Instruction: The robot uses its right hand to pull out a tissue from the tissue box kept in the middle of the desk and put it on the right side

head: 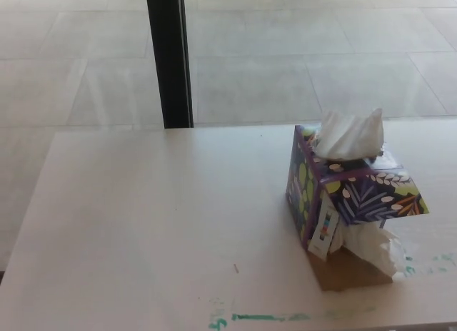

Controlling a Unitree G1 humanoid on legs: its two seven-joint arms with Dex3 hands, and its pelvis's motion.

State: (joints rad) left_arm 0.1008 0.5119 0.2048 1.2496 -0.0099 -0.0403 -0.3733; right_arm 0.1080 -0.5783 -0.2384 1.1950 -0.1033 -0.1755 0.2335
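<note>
Standing right of centre on pale desk (pixel 143 224): purple leaf-patterned tissue box (pixel 346 195), torn open at near side, brown cardboard exposed at base. White tissue (pixel 350 135) rising from top slot; more crumpled tissue (pixel 375 245) spilling from torn side. Green paint marks (pixel 264 317) near front edge. Black post (pixel 170 56) behind desk. Neither robot hand visible, state unknowable.

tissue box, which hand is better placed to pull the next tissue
Right, as a judgement. Neither hand is in view, but the tissue box sits toward the desk's right part, on the robot's right side, with a tissue sticking up from its top. The drop spot is also on the right.
</note>
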